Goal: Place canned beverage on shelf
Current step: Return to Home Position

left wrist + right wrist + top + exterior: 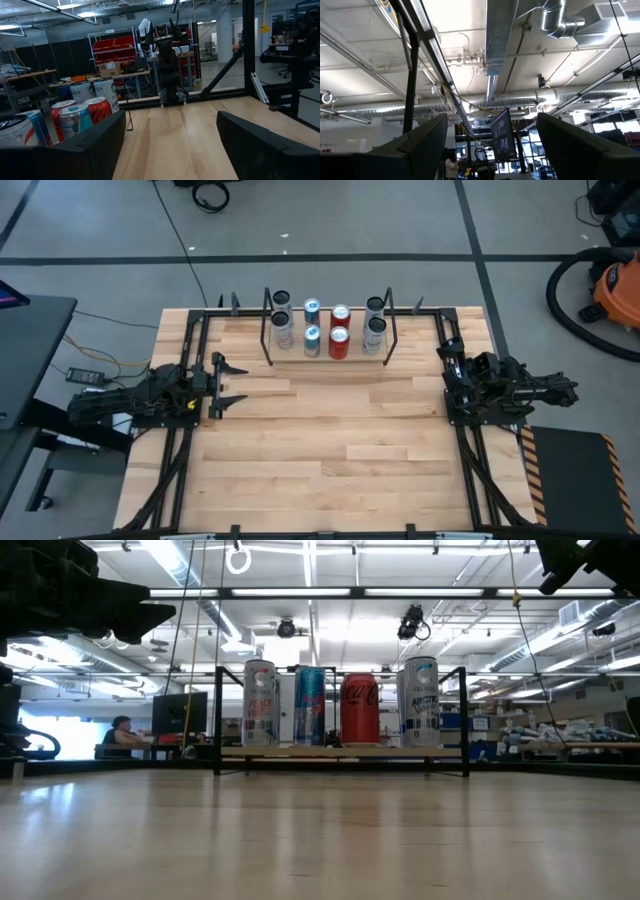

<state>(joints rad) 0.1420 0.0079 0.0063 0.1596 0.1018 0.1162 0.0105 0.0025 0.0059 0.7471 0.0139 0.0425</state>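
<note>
Shelf (340, 752) at the desk's (320, 440) far middle carries eight cans (311, 335); the red can (359, 708) reads Coca-Cola. Left tool (235, 384) and right tool (491, 120) each gape wide, empty, at opposite desk edges.

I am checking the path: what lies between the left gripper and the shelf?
Nothing but bare tabletop. The high view shows plain wood all the way from the open left gripper to the shelf.

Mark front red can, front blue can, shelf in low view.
front red can (359, 708), low view, label middle.
front blue can (309, 706), low view, body middle.
shelf (450, 752), low view, front edge of board.
</note>
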